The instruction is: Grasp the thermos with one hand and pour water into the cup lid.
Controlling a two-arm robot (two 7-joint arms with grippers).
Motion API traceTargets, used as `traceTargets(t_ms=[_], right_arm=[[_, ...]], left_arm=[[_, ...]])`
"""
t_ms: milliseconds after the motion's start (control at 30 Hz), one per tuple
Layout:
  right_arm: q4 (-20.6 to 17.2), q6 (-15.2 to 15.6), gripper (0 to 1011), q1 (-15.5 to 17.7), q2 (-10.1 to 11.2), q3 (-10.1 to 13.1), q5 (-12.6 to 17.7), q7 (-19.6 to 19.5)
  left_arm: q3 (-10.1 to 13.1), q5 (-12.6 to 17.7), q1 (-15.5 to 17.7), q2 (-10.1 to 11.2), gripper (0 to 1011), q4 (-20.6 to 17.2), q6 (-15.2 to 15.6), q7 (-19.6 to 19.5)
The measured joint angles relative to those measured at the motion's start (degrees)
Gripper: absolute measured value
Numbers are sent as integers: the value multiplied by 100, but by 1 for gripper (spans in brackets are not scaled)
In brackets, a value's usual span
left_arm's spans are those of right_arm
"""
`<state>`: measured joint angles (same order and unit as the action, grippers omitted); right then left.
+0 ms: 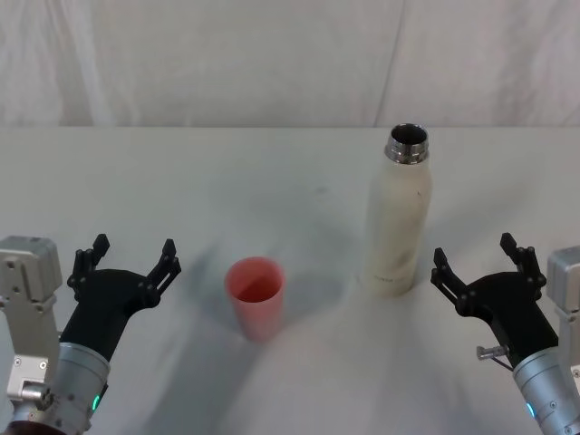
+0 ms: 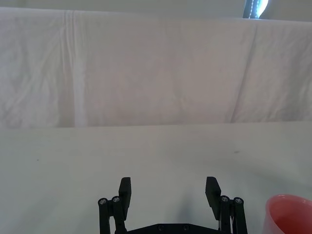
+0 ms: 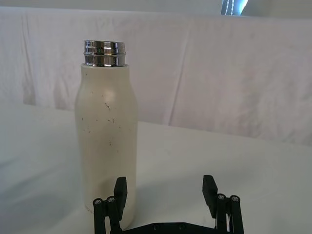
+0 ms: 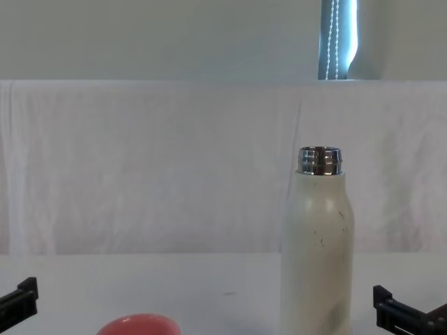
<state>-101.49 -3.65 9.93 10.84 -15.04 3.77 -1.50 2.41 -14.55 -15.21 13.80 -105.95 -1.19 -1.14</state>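
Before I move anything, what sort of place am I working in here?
Probably a test bench or lab setup, not a kitchen. A white cloth hangs as a backdrop behind the table; on it stand just a bottle and a pink cup, with an open pincer at each side.

Overhead, chest-level and wrist vantages

Thermos point(image 1: 399, 217): cream-white, dark specks, steel threaded neck uncapped, upright on desk point(image 1: 181, 181), just ahead-left of right hand point(image 1: 478, 265), apart. Cup lid point(image 1: 256, 296): pink-red, upright, mouth up, right of left hand point(image 1: 127, 261), untouched.
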Motion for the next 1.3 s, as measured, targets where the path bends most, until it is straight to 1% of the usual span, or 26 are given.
traceTargets(t_ms=[100,333,600,833,967,1133,1300], right_arm=[[-2,0,1001,4,-5,3,-11,1],[-128,-7,1001,148,-60,26,-217,77],[-218,-6,1001,168,-159,21,-239,310],[-77,55,1001,-30,-305,25,12,709],[87,151,1001,-202,-383,35,183,957],[202,225,1001,-349,-402,29,262,1089],[264,281,1001,-465,-402,23,278,1135]], left_arm=[[0,0,0,0,1001,0,0,0],[0,0,0,0,1001,0,0,0],[0,0,0,0,1001,0,0,0],[0,0,0,0,1001,0,0,0],[0,0,0,0,1001,0,0,0],[0,0,0,0,1001,0,0,0],[0,0,0,0,1001,0,0,0]])
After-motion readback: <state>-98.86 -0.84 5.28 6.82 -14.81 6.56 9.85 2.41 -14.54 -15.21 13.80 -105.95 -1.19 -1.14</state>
